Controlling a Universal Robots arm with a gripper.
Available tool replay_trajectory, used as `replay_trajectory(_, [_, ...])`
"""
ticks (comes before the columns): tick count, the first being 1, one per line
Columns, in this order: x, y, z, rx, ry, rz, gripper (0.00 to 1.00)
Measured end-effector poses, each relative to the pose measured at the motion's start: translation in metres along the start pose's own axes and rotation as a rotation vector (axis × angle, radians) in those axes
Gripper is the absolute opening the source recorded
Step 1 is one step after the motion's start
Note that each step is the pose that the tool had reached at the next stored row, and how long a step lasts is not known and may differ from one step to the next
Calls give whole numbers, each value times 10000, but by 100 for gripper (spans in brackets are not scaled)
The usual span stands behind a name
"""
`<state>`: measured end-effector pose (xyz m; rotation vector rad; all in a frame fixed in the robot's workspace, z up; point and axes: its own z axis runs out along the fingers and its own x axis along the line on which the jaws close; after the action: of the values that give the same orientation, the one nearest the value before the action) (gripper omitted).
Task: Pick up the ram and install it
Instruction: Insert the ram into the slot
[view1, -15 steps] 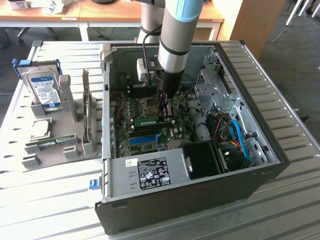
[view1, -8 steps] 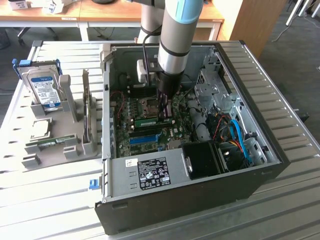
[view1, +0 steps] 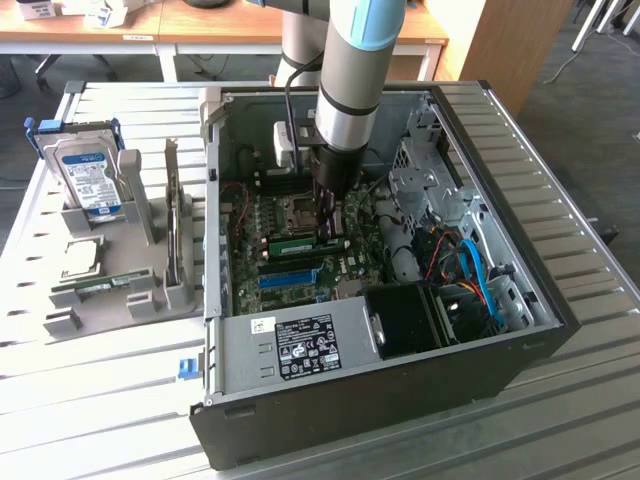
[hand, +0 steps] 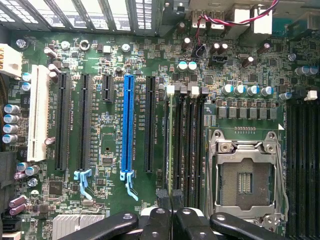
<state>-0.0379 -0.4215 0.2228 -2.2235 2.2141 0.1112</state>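
Ext. view: an open PC case (view1: 400, 390) lies on its side on the slatted desk (view1: 100, 400). The arm (view1: 355, 60) comes straight down into it. The tool (view1: 328, 232) sits low over the mobo, fingers closed on one end of the ram (view1: 295, 243), the end toward the ext. view's right. The ram stands on edge in a slot. Its long axis runs across the view, left to right, and parallel to the blue slot (view1: 290, 277) just in front of it. The CPU socket (view1: 298, 210) is just behind it, so the ram sits between the two. Outside the case, on the ext. view's left, a grey holder (view1: 140, 290) carries a hard drive (view1: 85, 175) standing upright and a 2nd green stick (view1: 95, 287) lying low near its front, well apart from the tool.

Wrist view: looking down on the mobo (hand: 105, 130). The ram (hand: 169, 145) shows edge-on as a thin green line running straight away from the tool (hand: 171, 197). It sits in the memory slot farthest from the CPU socket (hand: 245, 170) in that bank. The black fingertips (hand: 162, 197) are pinched together on its near end. Its long axis is parallel to the blue slot (hand: 128, 125) and the white slot (hand: 37, 120). Can't tell if it's fully seated.
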Motion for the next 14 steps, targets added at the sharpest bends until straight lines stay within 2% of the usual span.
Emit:
replay_trajectory(3, [-1,-2,3,6,-7,-3,13])
replay_trajectory(4, [-1,-2,3,4,-7,-3,18])
replay_trajectory(6, [0,-1,0,1,-1,-2,18])
replay_trajectory(7, [0,-1,0,1,-1,-2,25])
replay_trajectory(14, [0,0,-3,0,1,-1,25])
